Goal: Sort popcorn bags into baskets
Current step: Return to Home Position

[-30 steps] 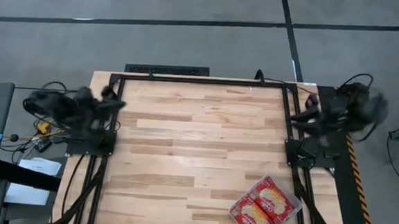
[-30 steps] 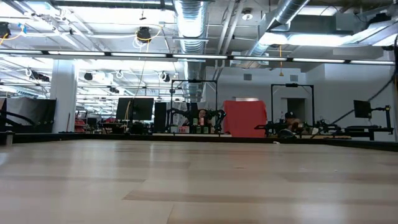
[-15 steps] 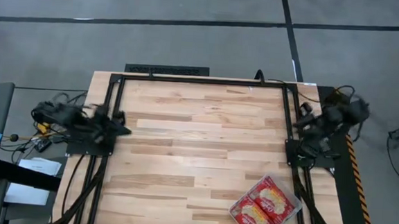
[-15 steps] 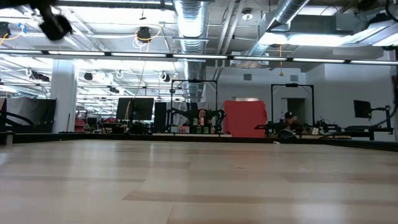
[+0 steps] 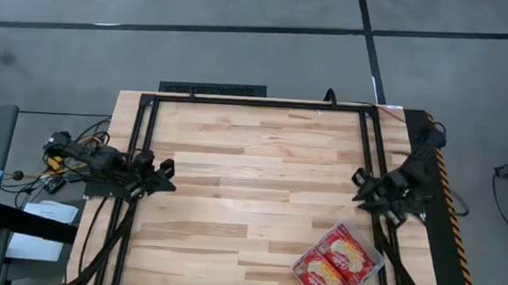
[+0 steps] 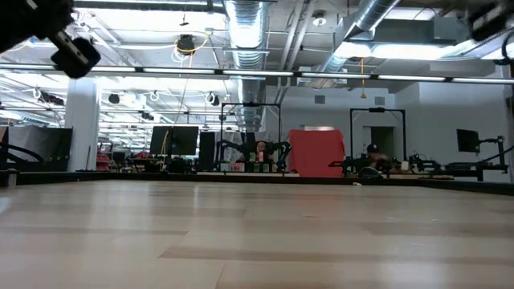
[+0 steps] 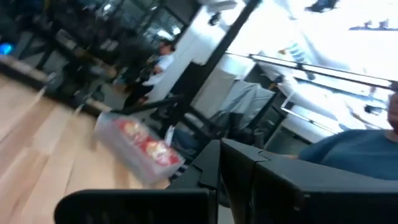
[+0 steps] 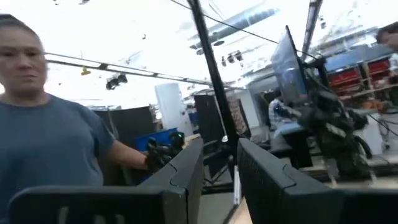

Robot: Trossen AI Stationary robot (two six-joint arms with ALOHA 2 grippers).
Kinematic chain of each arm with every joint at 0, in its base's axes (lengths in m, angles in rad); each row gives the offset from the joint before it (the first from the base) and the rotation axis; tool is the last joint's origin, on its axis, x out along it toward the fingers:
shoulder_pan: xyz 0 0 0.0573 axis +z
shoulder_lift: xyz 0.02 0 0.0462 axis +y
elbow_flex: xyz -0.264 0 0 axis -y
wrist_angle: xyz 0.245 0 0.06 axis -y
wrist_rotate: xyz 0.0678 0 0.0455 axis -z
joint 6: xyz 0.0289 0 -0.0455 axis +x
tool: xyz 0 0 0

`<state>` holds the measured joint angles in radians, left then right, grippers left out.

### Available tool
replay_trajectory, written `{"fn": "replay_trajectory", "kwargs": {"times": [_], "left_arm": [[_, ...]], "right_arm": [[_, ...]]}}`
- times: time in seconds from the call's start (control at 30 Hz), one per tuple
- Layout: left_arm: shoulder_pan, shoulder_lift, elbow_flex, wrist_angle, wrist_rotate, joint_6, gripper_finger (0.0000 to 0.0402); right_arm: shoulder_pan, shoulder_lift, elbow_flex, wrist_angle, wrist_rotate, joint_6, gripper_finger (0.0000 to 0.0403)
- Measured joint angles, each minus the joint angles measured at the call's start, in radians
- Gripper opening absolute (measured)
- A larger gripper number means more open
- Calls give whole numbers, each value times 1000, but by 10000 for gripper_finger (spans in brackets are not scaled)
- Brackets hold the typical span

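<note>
Homing time! The left pincer [image 5: 162, 174] hangs over the table [image 5: 253, 160] by its left rail; whether it's wide or narrow I cannot tell. The right pincer [image 5: 360, 181] sits by the opposite rail with a narrow gap, holding nothing. The popcorn bags [image 5: 335, 261] lie packed in the clear basket [image 5: 377, 256], near the right pincer toward the front edge and well apart from the left one. To finish cleanly, I'd fold each arm gently over its own base, with the right arm high and clear of that basket.
</note>
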<state>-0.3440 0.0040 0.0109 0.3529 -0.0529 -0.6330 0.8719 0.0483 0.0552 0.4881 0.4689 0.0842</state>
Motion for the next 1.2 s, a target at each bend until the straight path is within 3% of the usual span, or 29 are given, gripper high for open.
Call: {"fn": "replay_trajectory", "kwargs": {"times": [0.07,0.23,0.5,0.6,0.67,0.8,0.87,1.07,1.2], "left_arm": [[0,0,0,25,22,53,0],[0,1,-1,-8,38,199,0],[-1,3,-1,-166,43,172,0],[-1,5,-2,-209,-61,209,0],[0,4,-2,-205,-106,269,0],[1,0,-2,-205,-52,311,0],[0,0,-2,-235,-35,307,0],[4,3,-3,-283,-189,391,0],[5,3,-3,-283,-202,421,0]], "right_arm": [[-38,5,-46,35,5,38,123],[-191,11,-47,-107,25,181,125],[-492,2,-47,-258,-176,207,130],[-602,3,-47,-330,-191,261,129],[-667,3,-48,-332,-255,270,127],[-770,3,-48,-307,-422,216,125],[-811,3,-48,-319,-434,184,125],[-905,3,-49,-365,-418,153,131],[-942,3,-49,-384,-417,153,134]]}}
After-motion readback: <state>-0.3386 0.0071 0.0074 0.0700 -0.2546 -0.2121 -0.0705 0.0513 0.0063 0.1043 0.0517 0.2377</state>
